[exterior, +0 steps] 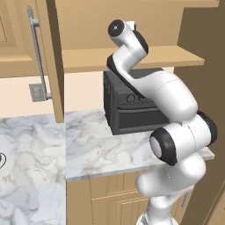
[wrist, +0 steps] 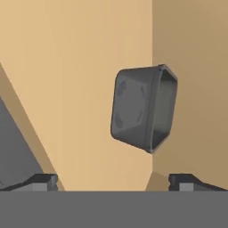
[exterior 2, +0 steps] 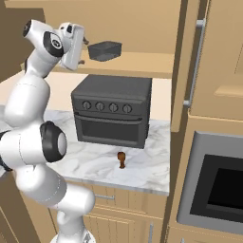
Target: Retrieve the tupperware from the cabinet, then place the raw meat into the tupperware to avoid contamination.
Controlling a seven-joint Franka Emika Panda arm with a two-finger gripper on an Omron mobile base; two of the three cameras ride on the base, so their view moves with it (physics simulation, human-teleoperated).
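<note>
The tupperware (exterior 2: 105, 51), a small dark grey tub, sits on the shelf of the open cabinet (exterior 2: 142, 64), above the toaster oven. My gripper (exterior 2: 84, 51) is held up at shelf height just left of the tub, open and apart from it. In the hand view the tupperware (wrist: 142, 109) lies ahead, rolled on its side in the picture, and the gripper (wrist: 113, 182) has nothing between its wide-spread fingertips. The raw meat (exterior 2: 122, 159), a tiny reddish-brown piece, stands on the marble counter (exterior 2: 90, 163) in front of the toaster oven.
A big dark grey toaster oven (exterior 2: 114, 111) with knobs stands on the counter under the shelf. Open cabinet doors with grey bar handles hang at the left (exterior: 38, 57) and the right (exterior 2: 193, 61). A built-in oven (exterior 2: 218, 187) sits at lower right.
</note>
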